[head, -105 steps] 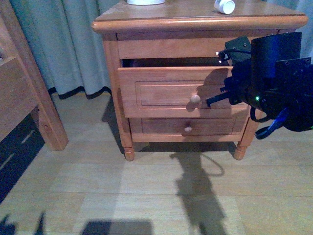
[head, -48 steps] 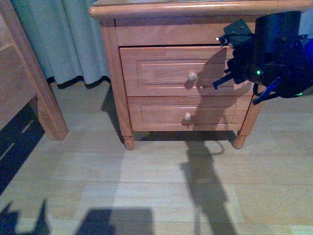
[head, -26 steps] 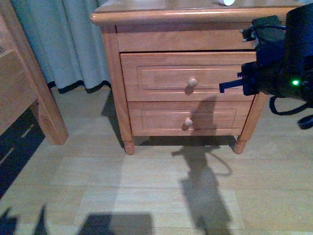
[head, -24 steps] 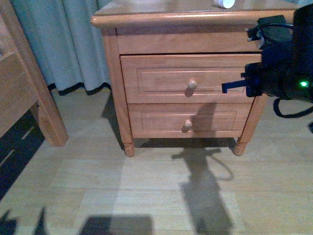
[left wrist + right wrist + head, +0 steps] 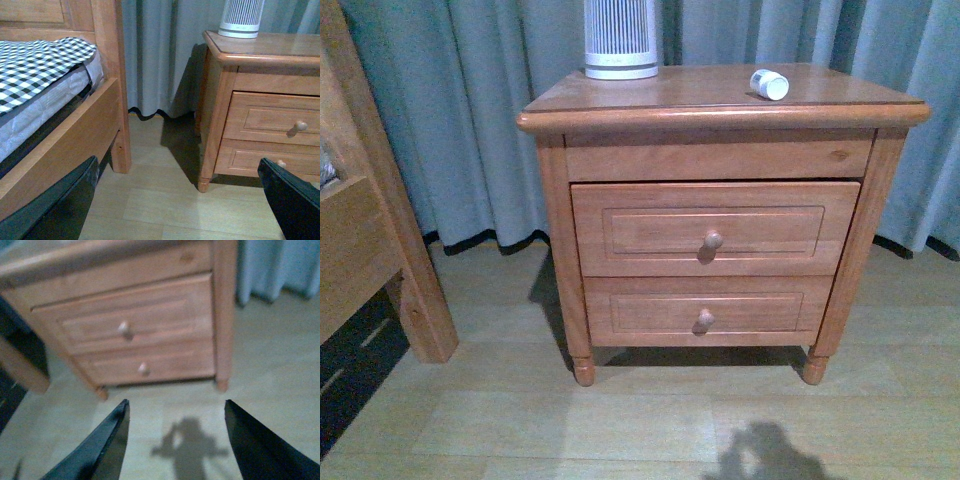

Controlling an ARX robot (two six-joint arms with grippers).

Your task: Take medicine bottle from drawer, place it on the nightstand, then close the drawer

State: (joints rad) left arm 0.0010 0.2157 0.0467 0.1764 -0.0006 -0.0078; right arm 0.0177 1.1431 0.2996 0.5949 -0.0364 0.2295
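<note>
The small white medicine bottle (image 5: 769, 84) lies on its side on the nightstand's top (image 5: 700, 95), near the right end. The drawer (image 5: 650, 228), the taller upper one, sits flush with the front, its round knob (image 5: 712, 240) facing me. Neither arm shows in the front view. My left gripper (image 5: 177, 160) is open over bare floor, with the nightstand (image 5: 260, 50) and the drawer (image 5: 270, 117) well ahead of it. My right gripper (image 5: 176, 402) is open and empty, back from the blurred drawer (image 5: 140, 310).
A tall white ribbed cylinder (image 5: 620, 38) stands at the back left of the nightstand top. A shallower drawer (image 5: 705, 312) sits below. A wooden bed frame (image 5: 370, 230) with a checked mattress cover (image 5: 35, 60) is to the left. Grey curtains (image 5: 470, 120) hang behind. The floor is pale wood (image 5: 650, 420).
The drawer stood slightly open and is now shut. My right arm, which was in front of the drawer, has pulled out of the front view. The view now takes in the nightstand top.
</note>
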